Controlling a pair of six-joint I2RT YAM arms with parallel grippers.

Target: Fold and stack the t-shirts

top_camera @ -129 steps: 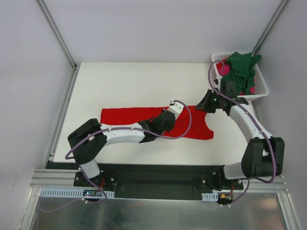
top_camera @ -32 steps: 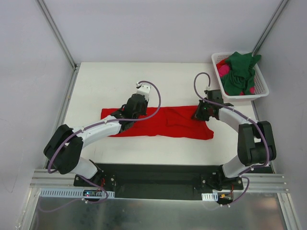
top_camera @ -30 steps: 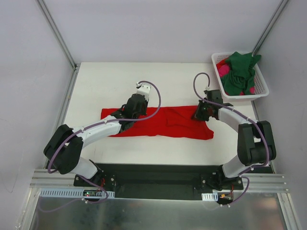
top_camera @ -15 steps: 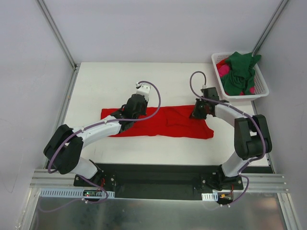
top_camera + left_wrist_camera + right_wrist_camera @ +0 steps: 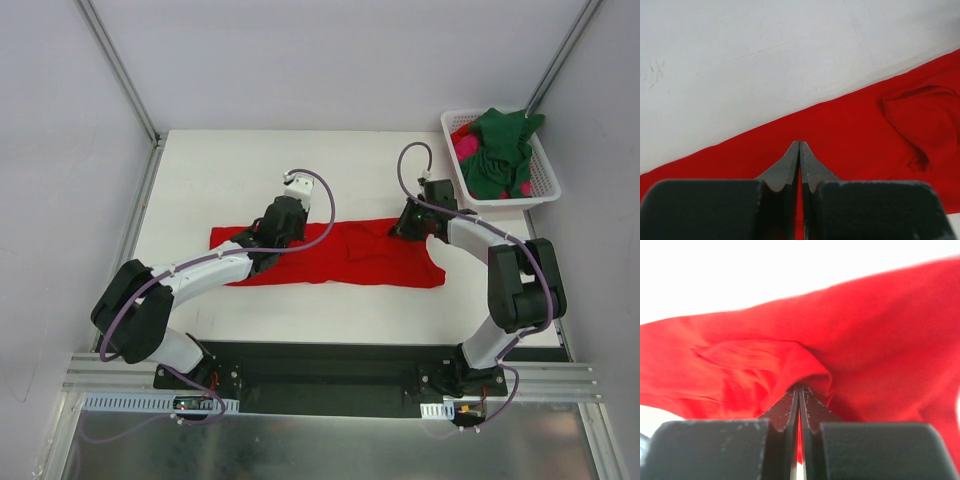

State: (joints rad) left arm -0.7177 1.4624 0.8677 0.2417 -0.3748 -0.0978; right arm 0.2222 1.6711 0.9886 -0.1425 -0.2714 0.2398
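Step in hand: folding the 1st shirt; nothing stacked yet. Red shirt (image 5: 330, 262) lies on table (image 5: 250, 170) as a long strip running away from basket (image 5: 548, 178), toward its near-left. Green shirt (image 5: 500, 150) and pink shirt (image 5: 466, 147) sit heaped inside basket, not begun.

R gripper (image 5: 400, 228) is at the strip's end nearest basket, jaws closed w/ red cloth bunched at the tips and raised a little. Can't tell if it's a pinch grip or just a push. L gripper (image 5: 272, 236) is at the half farther from basket, jaws shut tip to tip over flat cloth. It's holding nothing; can't tell if it just pins the cloth or is clear of it. A small ridge of cloth sits btwn the two.

Nxt, prob: R rises back up toward basket, leaving the strip lying flat.
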